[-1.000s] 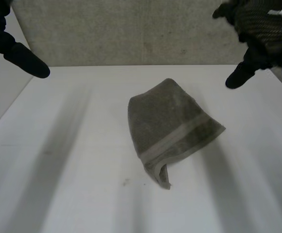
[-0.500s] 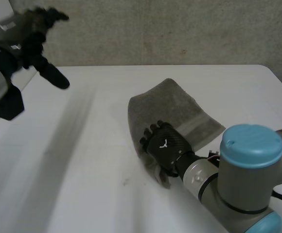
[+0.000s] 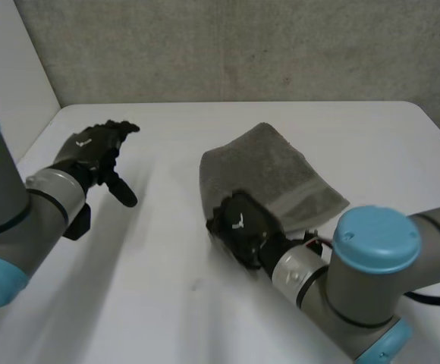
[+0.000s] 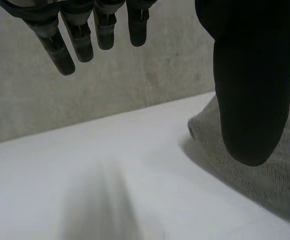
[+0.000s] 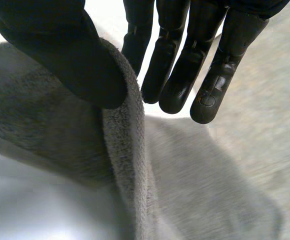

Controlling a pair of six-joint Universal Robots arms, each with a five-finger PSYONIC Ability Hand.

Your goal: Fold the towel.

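We are seeing the grey towel lying bunched just right of the middle of the white table. Our right hand is sitting at its near-left edge, thumb touching a raised fold, fingers straight and not clamping it. Our left hand is hovering at the far left, fingers relaxed, holding nothing.
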